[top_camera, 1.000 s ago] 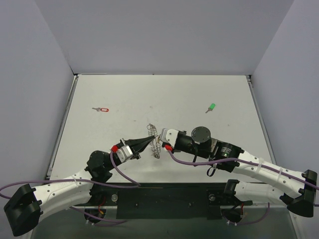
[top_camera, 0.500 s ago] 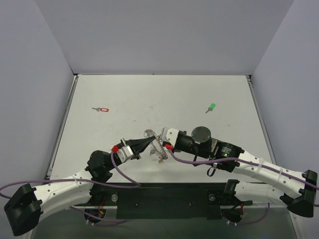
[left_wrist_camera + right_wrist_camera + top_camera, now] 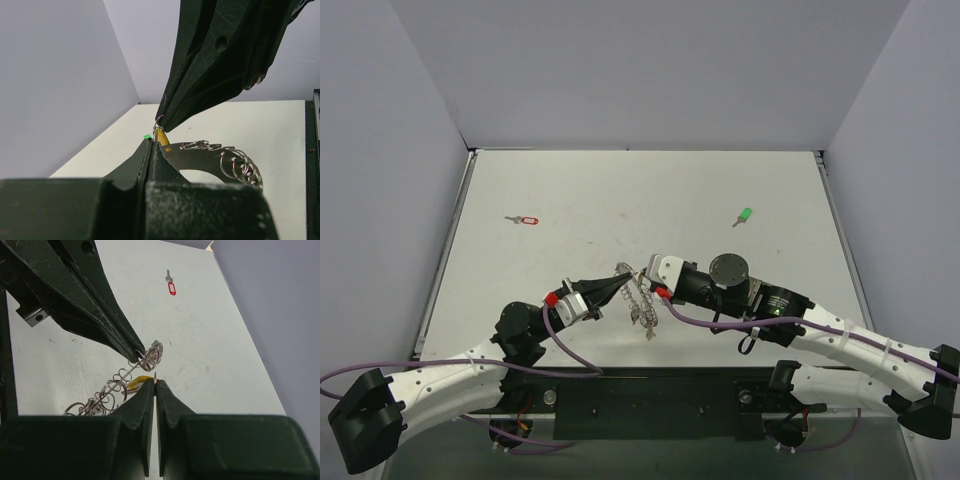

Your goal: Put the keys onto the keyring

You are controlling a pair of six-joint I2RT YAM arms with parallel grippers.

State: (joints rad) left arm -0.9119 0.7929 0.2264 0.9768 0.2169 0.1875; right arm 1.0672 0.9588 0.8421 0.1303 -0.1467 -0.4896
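Keyring (image 3: 638,293): located near the middle of the worktop (image 3: 720,180), toward its near edge, suspended between the two tool tips and trailing toward the near side. It appears raised off the surface rather than lying flat, and the pictures confirm this.

Tool state:
- Left tool (image 3: 623,273): fingers pressed together, pinching a wire loop at the far end of the keyring.
- Right tool (image 3: 648,275): fingers pressed together. A thin orange sliver shows between the tips, so it appears to pinch the yellow-headed key (image 3: 137,381), which sits against the keyring wire.

Loose keys: the red-headed key (image 3: 525,220) lies far left and the green-headed key (image 3: 744,215) far right, both flat on the worktop and well apart from the keyring.

Handling properties (judged):
- The keyring is thin wire formed into many small loops. Expect it to be light, springy and prone to swinging or twisting about a single pinch point.
- Bare metal wire is slippery. Grip across one loop or the main wire, not on the overlapping coils.
- Excess force may bend a loop, so keep the pinch narrow and firm.
- Each key is small and stiff. Take hold of the plastic head, which offers flat faces and more friction than the metal blade.
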